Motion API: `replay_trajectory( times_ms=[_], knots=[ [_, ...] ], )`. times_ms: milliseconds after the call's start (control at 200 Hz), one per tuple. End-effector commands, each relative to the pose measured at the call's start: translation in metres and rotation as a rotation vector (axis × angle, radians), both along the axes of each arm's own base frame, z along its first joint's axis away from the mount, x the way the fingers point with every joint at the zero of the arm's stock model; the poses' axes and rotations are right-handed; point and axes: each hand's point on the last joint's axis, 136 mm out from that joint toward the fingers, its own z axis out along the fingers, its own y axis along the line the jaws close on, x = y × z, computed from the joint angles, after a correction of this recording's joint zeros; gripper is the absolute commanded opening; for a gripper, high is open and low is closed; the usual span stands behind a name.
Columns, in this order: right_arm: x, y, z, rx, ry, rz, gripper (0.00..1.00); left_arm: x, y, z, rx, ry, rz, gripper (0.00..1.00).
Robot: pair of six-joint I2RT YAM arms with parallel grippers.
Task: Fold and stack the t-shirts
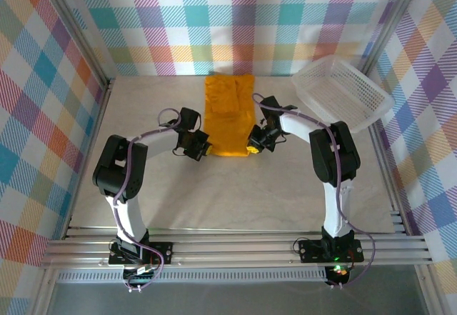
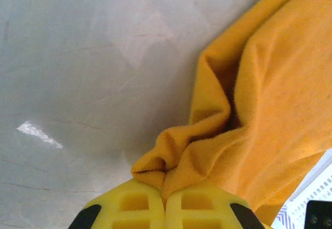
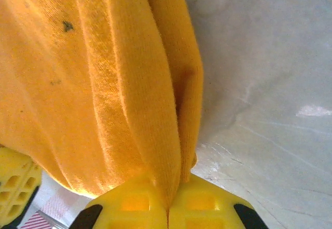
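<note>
Yellow two-finger left gripper (image 1: 202,148): jaws pressed fully together on a pinched fold of cloth at the t-shirt's 7 o'clock corner. Plain orange-yellow cotton t-shirt (image 1: 228,115): folded into a long narrow strip, lying on the pale marbled table (image 1: 178,201), toward 12 o'clock from the table's centre. Yellow two-finger right gripper (image 1: 253,146): jaws likewise closed tight on the t-shirt's 5 o'clock corner. White plastic mesh basket (image 1: 343,90): at 2 o'clock, apart from the t-shirt.
</note>
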Motion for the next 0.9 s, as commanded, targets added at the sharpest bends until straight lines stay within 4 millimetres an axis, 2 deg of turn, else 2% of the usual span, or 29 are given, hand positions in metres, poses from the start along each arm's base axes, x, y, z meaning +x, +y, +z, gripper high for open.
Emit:
replay_trajectory(
  times_ms=[0,130,250,345,440,545,670,770,865,895],
  knots=[
    [-0.023,-0.004,0.016,-0.005,-0.013,0.045,0.0,-0.023,0.006,0.018,0.062,-0.005,-0.087,0.0],
    [-0.069,-0.002,0.015,-0.003,0.029,0.107,0.0,-0.07,0.003,0.019,0.037,0.025,-0.192,0.0],
    [-0.12,0.002,0.018,0.015,0.089,0.152,0.0,-0.126,0.005,0.017,0.017,0.069,-0.272,0.0],
    [-0.157,-0.001,0.027,0.02,0.141,0.17,0.0,-0.161,0.007,0.032,0.001,0.06,-0.309,0.0],
    [-0.177,-0.006,0.044,0.041,0.16,0.149,0.0,-0.177,0.008,0.055,-0.039,0.015,-0.305,0.0],
    [-0.18,-0.008,0.075,0.066,0.133,0.121,0.0,-0.174,0.008,0.087,-0.072,-0.066,-0.279,0.0],
    [-0.171,0.001,0.111,0.122,0.13,0.092,0.0,-0.154,0.006,0.12,-0.068,-0.154,-0.247,0.0],
    [-0.145,0.005,0.135,0.147,0.1,0.059,0.0,-0.125,0.003,0.145,-0.081,-0.221,-0.189,0.0],
    [-0.109,0.005,0.153,0.161,0.064,0.009,0.0,-0.086,0.0,0.162,-0.083,-0.268,-0.137,0.0],
    [-0.095,0.004,0.155,0.158,0.054,-0.008,0.0,-0.072,-0.001,0.161,-0.072,-0.265,-0.127,0.0]
  ],
)
